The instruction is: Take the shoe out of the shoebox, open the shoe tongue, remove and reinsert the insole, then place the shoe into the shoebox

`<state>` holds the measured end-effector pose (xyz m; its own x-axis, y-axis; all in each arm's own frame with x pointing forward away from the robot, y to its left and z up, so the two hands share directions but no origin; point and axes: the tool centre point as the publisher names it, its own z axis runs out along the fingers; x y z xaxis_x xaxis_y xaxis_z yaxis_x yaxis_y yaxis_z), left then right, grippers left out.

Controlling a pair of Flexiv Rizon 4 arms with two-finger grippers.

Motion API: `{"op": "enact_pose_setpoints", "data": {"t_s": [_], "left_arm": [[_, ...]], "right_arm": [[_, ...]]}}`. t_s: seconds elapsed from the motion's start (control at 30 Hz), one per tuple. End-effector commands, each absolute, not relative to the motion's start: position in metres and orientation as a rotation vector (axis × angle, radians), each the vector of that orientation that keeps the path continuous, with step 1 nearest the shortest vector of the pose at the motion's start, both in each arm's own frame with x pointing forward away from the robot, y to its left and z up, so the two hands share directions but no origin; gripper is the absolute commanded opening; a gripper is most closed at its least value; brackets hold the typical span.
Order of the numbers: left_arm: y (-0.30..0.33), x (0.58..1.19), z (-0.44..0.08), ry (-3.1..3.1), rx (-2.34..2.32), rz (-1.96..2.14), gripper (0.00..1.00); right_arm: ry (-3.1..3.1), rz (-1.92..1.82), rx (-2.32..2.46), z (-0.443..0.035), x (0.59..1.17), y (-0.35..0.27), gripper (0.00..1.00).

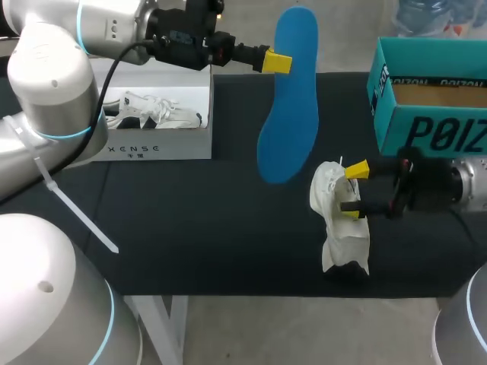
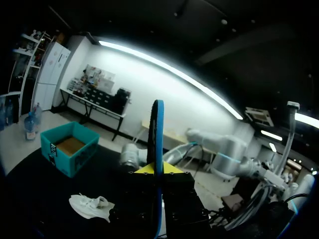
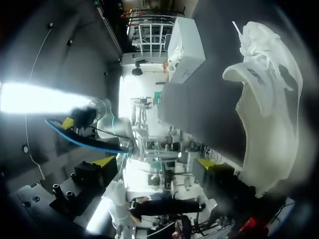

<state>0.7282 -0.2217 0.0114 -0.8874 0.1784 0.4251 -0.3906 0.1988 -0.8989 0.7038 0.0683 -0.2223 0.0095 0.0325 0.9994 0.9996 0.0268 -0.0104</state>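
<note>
My left gripper point(image 1: 278, 62) is shut on a blue insole point(image 1: 289, 99), holding it upright on its edge, high above the black table. In the left wrist view the insole point(image 2: 157, 144) stands edge-on between the yellow tips of that gripper point(image 2: 157, 172). The white shoe point(image 1: 340, 220) lies on the table at the front right. My right gripper point(image 1: 354, 192) is open at the shoe. In its own view the gripper point(image 3: 158, 162) has nothing between its tips. The shoe point(image 3: 269, 99) lies outside one finger point(image 3: 209, 164), which is close to or touching it.
An open teal shoebox point(image 1: 430, 122) stands at the table's right rear. At the left rear stands a white shoebox point(image 1: 160, 148) with another white shoe inside. The black table point(image 1: 198, 228) stretches between them. A white cable tie sticks out from my left arm.
</note>
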Motion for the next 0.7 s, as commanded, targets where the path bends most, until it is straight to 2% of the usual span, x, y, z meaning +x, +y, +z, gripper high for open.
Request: {"op": "enact_pose_setpoints", "data": {"t_s": [0.03, 0.7], "left_arm": [[-0.222, 0.728, 0.011, -2.042, 0.197, 1.733, 0.0], [-0.222, 0.728, 0.011, -2.042, 0.197, 1.733, 0.0]], "right_arm": [[-1.225, -1.195, -1.254, -0.22, 0.699, 0.066, 1.0], [-1.186, -1.242, -1.352, -0.215, 0.721, 0.052, 1.0]]}}
